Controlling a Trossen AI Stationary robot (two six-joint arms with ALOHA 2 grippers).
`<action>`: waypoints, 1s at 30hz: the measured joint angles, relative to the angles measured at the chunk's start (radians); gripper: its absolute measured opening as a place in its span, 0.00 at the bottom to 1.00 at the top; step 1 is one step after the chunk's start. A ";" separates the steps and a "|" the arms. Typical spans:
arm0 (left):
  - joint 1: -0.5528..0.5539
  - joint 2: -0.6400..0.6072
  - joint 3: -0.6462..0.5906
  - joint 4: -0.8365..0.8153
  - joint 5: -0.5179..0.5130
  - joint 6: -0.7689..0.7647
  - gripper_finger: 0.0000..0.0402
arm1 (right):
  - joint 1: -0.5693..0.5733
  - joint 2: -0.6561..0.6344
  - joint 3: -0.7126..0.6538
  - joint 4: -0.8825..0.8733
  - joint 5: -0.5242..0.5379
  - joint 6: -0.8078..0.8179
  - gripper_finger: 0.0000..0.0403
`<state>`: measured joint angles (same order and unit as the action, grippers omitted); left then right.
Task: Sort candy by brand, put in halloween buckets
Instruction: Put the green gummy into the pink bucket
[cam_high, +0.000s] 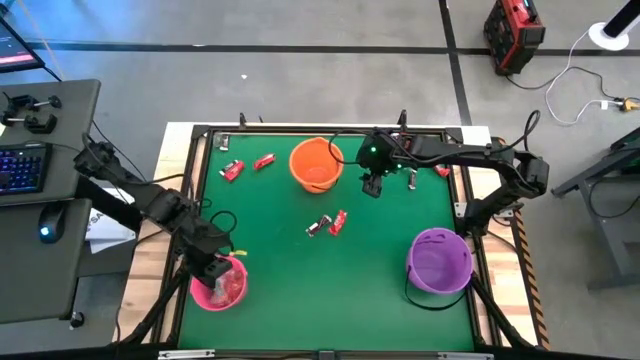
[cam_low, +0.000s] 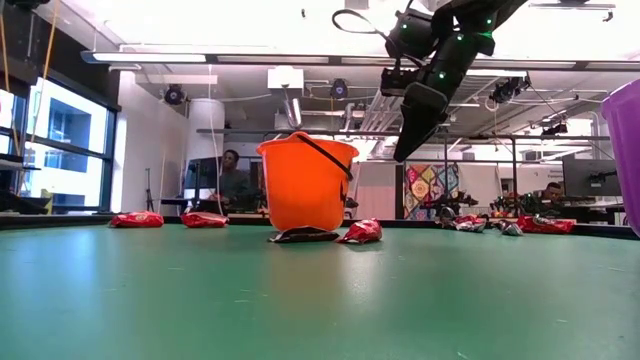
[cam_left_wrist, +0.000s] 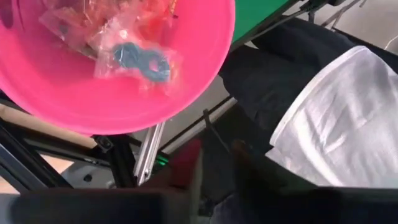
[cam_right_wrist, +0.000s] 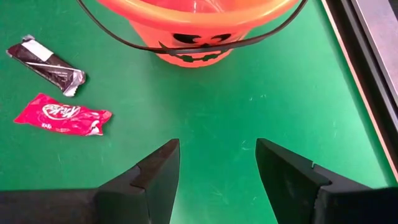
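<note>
The pink bucket (cam_high: 197, 292) stands at the table's near left corner with clear-wrapped candy (cam_left_wrist: 134, 59) inside. My left gripper (cam_high: 214, 268) hangs over it; in the left wrist view its fingers (cam_left_wrist: 186, 169) are blurred, a little apart, with nothing between them. The orange bucket (cam_high: 299, 160) stands at the far middle. My right gripper (cam_right_wrist: 217, 162) hovers open above bare mat just right of it. A red candy (cam_right_wrist: 62, 115) and a dark candy (cam_right_wrist: 46, 65) lie on the mat mid-table. The purple bucket (cam_high: 440, 262) stands near right.
Two red candies (cam_high: 232, 170) lie far left, and more pieces (cam_high: 441, 171) lie far right by the right arm. White and dark cloth (cam_left_wrist: 336, 118) shows below the table's left edge. People sit in the room behind (cam_low: 232, 175). Open mat lies between the buckets.
</note>
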<state>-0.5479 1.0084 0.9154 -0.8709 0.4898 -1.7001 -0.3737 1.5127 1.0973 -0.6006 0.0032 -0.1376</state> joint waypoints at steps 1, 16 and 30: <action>0.007 -0.001 0.000 0.000 0.009 0.000 0.24 | 0.000 0.000 0.000 0.000 0.000 -0.001 0.50; 0.642 0.004 0.000 0.119 -0.136 0.629 0.54 | -0.002 -0.007 0.003 -0.004 0.004 0.042 0.50; 1.206 0.190 0.001 0.175 -0.234 1.195 0.54 | -0.197 -0.174 0.029 -0.102 0.040 0.420 0.50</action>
<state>0.6584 1.1982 0.9161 -0.6959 0.2554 -0.5048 -0.5705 1.3392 1.1260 -0.7028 0.0435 0.2822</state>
